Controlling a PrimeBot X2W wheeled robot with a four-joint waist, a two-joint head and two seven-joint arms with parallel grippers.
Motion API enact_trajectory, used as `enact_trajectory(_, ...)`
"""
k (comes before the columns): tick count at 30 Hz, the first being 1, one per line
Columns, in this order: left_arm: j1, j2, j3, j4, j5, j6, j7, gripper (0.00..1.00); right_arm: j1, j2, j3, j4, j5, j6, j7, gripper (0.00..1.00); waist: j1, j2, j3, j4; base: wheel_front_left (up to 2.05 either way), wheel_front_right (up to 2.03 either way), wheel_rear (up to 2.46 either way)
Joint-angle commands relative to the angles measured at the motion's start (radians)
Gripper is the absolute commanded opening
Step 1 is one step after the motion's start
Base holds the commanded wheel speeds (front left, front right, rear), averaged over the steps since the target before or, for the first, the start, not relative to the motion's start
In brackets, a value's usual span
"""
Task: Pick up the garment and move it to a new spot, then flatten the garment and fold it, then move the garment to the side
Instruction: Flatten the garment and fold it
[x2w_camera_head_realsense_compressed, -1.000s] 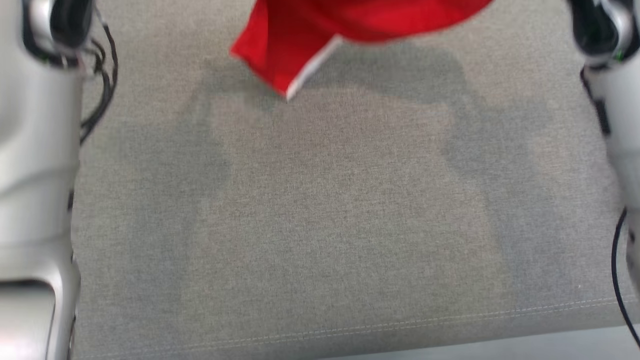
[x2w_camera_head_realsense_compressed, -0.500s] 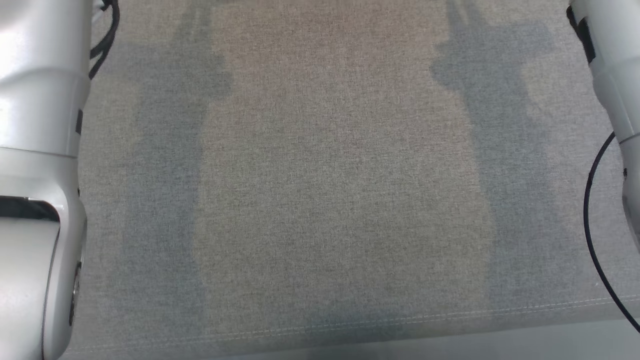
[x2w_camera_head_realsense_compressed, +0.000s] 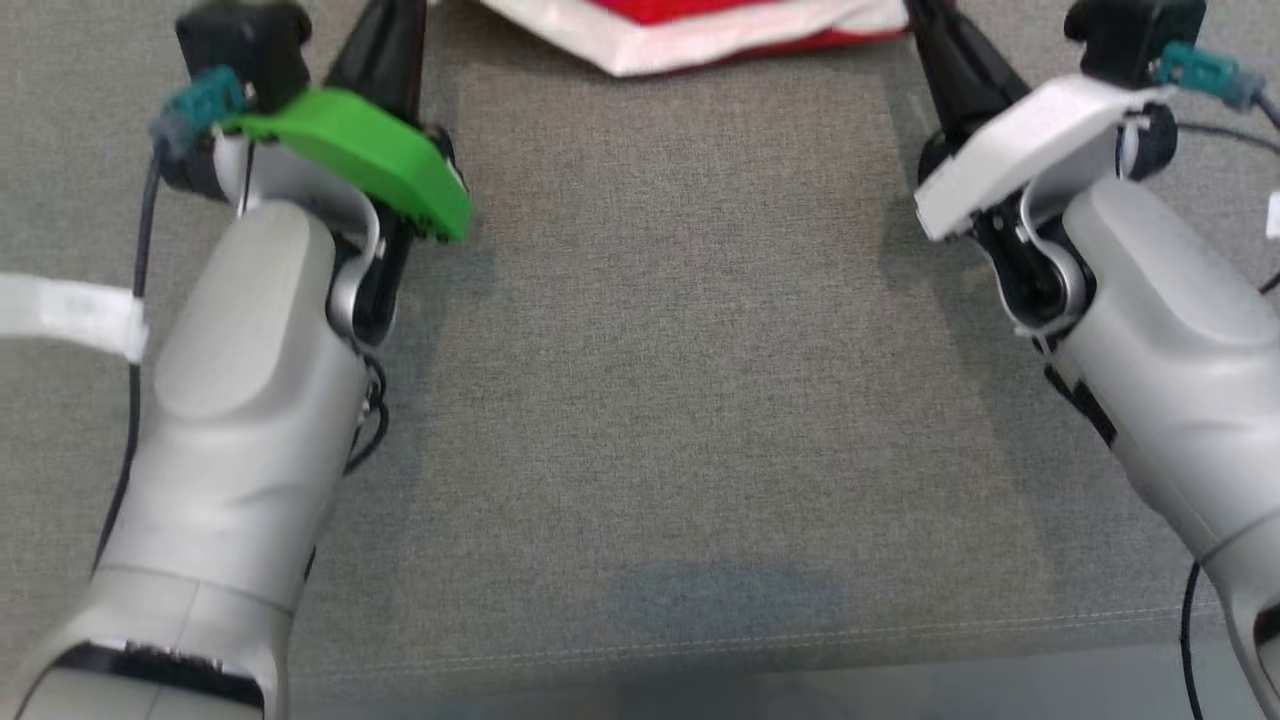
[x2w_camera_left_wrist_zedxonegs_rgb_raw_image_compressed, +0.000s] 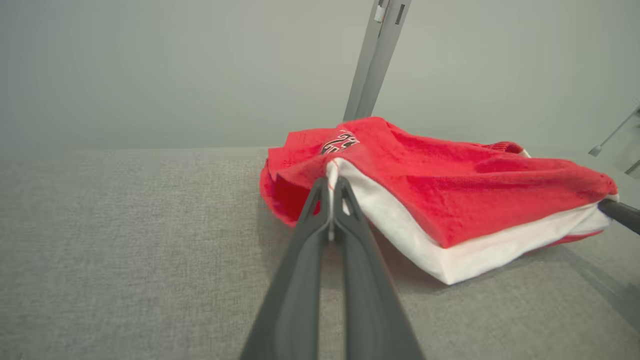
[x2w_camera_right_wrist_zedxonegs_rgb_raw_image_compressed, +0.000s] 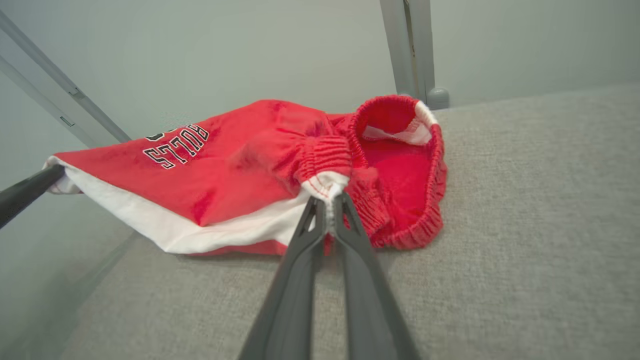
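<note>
The garment (x2w_camera_head_realsense_compressed: 700, 40) is a pair of red shorts with a white side stripe and black lettering. It lies on the grey cloth, stretched between my two grippers at the far side. My left gripper (x2w_camera_left_wrist_zedxonegs_rgb_raw_image_compressed: 331, 182) is shut on the leg-hem end at the white stripe; the head view has it at the upper left (x2w_camera_head_realsense_compressed: 395, 30). My right gripper (x2w_camera_right_wrist_zedxonegs_rgb_raw_image_compressed: 327, 200) is shut on the elastic waistband end, at the upper right of the head view (x2w_camera_head_realsense_compressed: 945, 40). The waistband opening (x2w_camera_right_wrist_zedxonegs_rgb_raw_image_compressed: 400, 150) gapes beside it. The garment (x2w_camera_left_wrist_zedxonegs_rgb_raw_image_compressed: 450, 185) sags onto the surface between them.
A grey cloth-covered table (x2w_camera_head_realsense_compressed: 650, 350) spreads before me, its stitched front edge (x2w_camera_head_realsense_compressed: 700, 650) near the bottom. Grey metal frame posts (x2w_camera_left_wrist_zedxonegs_rgb_raw_image_compressed: 375, 55) (x2w_camera_right_wrist_zedxonegs_rgb_raw_image_compressed: 410, 50) rise behind the table against a pale wall. Cables hang along both forearms.
My arms have moved down. A second ago the garment hung in the air at the top; now it rests on the cloth and both grippers have come into view.
</note>
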Motion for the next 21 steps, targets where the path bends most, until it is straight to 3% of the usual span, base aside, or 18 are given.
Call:
enact_trajectory(1,0.053,0.021,-0.006,-0.041,-0.001,-0.004,-0.009,0.0,0.048,-0.024,0.012,-0.031,0.027,0.0,-0.007,0.0,-0.0001,0.0,-0.015,0.005,0.0,0.0,0.0)
enact_trajectory(5,0.258,0.065,-0.015,-0.234,-0.001,0.032,-0.009,0.0,0.214,-0.081,0.026,-0.152,0.127,0.0,-0.01,0.0,-0.0001,0.0,-0.041,0.013,0.0,0.0,0.0)
enact_trajectory(9,0.468,0.122,-0.011,-0.454,-0.012,0.101,0.043,0.0,0.37,-0.124,0.019,-0.242,0.187,0.0,-0.01,0.0,-0.0001,0.0,-0.069,0.01,0.0,0.0,0.0)
enact_trajectory(14,0.748,0.207,-0.005,-0.762,-0.037,0.196,0.145,0.0,0.593,-0.158,-0.024,-0.323,0.214,-0.001,-0.009,0.0,-0.0001,0.0,-0.108,0.015,0.0,0.0,0.0)
enact_trajectory(21,0.991,0.279,-0.01,-1.0,-0.075,0.294,0.279,0.0,0.819,-0.179,-0.114,-0.395,0.183,-0.002,-0.008,0.0,-0.0001,0.0,-0.16,0.021,0.0,0.0,0.0)
